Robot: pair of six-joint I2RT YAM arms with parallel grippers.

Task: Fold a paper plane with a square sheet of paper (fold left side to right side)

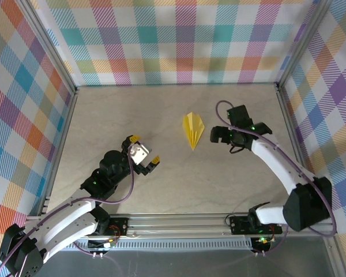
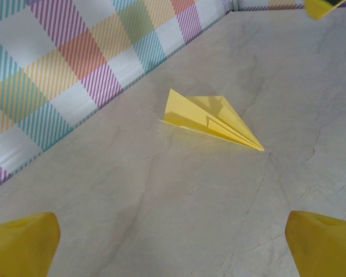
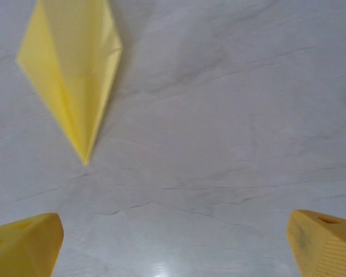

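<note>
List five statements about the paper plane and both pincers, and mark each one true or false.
1. The paper plane lies on the table, gripped by neither pincer. True.
2. The left pincer is shut on the plane. False: its jaws are open and it is well apart from the plane.
3. The right pincer has open jaws with nothing between them. True.
4. The yellow paper is a flat, unfolded square. False: it is folded into a pointed dart with creases.
5. In the top view, the plane's narrow tip points at the far wall. False: it points toward the near edge, where the arm bases are.
</note>
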